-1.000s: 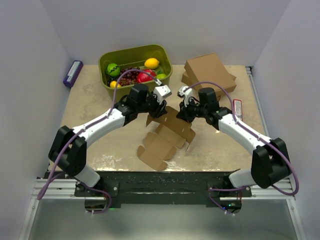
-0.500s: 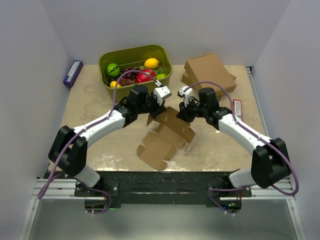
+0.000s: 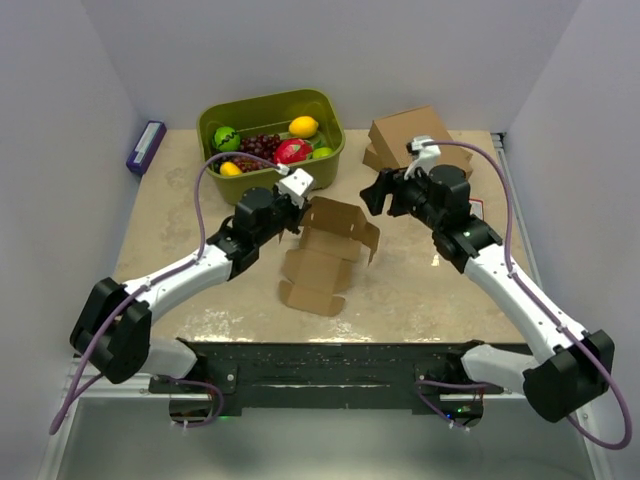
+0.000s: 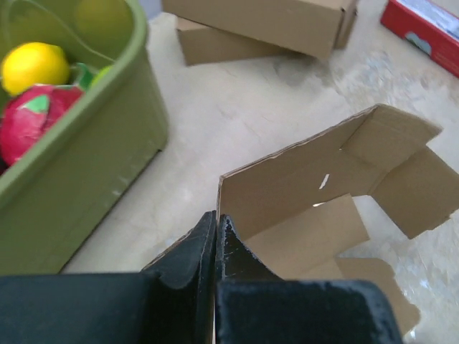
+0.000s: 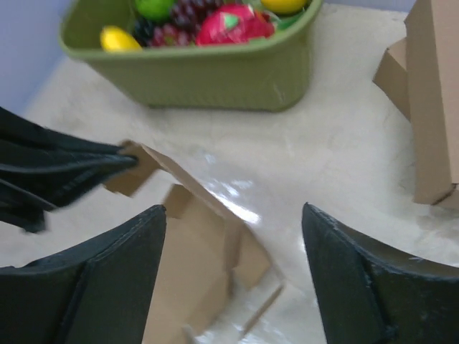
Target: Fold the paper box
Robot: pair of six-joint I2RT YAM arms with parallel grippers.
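Just now, closest to the arm bases at 6 o'clock, the half-folded brown cardboard paper box (image 3: 318, 270) is sitting near the middle of the beige speckled tabletop (image 3: 200, 300). Its lower flaps are lying flat toward 6 o'clock. One long wall is standing up along its 12 o'clock side, with short end flaps bending off it.

At the box's 10 o'clock corner, the left gripper (image 4: 216, 226) is pinching the end of that raised wall, its black fingers pressed together on the cardboard edge. Off at the box's 2 o'clock, the right gripper (image 3: 374, 192) is hovering clear of the cardboard. Its fingers are spread wide apart and nothing is lying between them.

Farther back, at 11 o'clock, an olive-green plastic tub (image 5: 215, 79) is holding a yellow lemon (image 3: 303, 126), a red fruit (image 3: 292, 151), dark grapes (image 3: 262, 145) and a green ball (image 3: 226, 137). At 1 o'clock, a stack of closed cardboard boxes (image 3: 400, 128) is resting near the back edge. A red packet (image 4: 419, 25) is showing near that stack in the left wrist view. Way over at 10 o'clock, a small purple box (image 3: 146, 146) is lying against the side wall.
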